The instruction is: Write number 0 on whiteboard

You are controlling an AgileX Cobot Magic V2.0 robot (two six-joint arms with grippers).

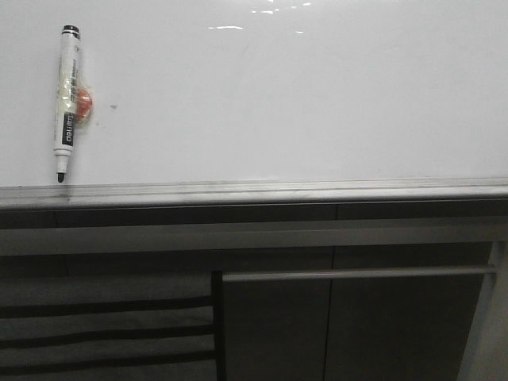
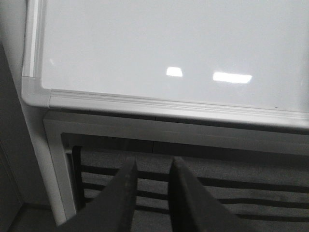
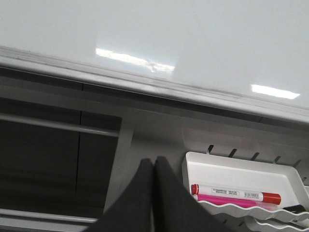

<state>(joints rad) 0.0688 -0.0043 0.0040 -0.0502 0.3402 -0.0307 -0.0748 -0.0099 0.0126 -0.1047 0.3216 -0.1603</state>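
The whiteboard (image 1: 317, 103) is a large glossy white board with a silver-grey rail along its near edge; it also shows in the left wrist view (image 2: 169, 43) and the right wrist view (image 3: 193, 38). No hand-drawn 0 shows on it, only a small dark speck (image 1: 113, 105). A black-and-white marker (image 1: 67, 99) lies on the board at the left, its uncapped tip towards the rail, with an orange blob beside it. My left gripper (image 2: 153, 162) is open and empty, below the board's corner. My right gripper (image 3: 154, 161) is shut and empty, below the rail. Neither gripper shows in the front view.
Dark grey cabinet panels (image 1: 357, 333) with a grey bar (image 1: 357, 274) lie below the board. A slatted dark panel (image 1: 103, 333) is at lower left. A white tray (image 3: 241, 186) to my right gripper's side holds a red-capped marker (image 3: 236, 195) and a pink one (image 3: 236, 202).
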